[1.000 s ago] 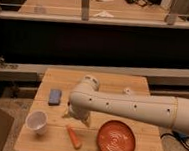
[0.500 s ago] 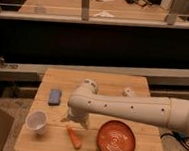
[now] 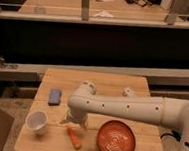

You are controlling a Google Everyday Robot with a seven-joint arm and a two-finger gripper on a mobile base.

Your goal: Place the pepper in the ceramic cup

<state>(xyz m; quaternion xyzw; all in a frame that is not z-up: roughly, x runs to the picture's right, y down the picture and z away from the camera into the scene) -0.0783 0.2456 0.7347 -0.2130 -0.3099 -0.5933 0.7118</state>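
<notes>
While the white arm (image 3: 120, 105) reaches in from the right across the table (image 3: 112, 86), the gripper (image 3: 74, 122) hangs from its bent wrist over the near-left part of the tabletop, pointing down. It is open. Nothing shows in its hold, and the pepper is clearly not in it.

Over the last second the gripper has sunk a little lower toward the wood, while its place from left to right has hardly changed. It now sits just beyond the far end of the pepper (image 3: 73, 137), still well above the table, though whether it touches the pepper cannot be made out. The pepper lies flat on the table, near the front edge. It has not moved in that time.

To the left of the pepper, a short way off, stands the cup (image 3: 36, 121), upright with its mouth open and nothing seen inside. To the right of the pepper rests the orange plate (image 3: 117, 140), and a small blue block (image 3: 55, 97) lies farther back on the left.

Judged from this, the descent is the approach to a grasp. The pick-up is not yet done, and the lift, the carry to the left and the drop into the cup all remain.
</notes>
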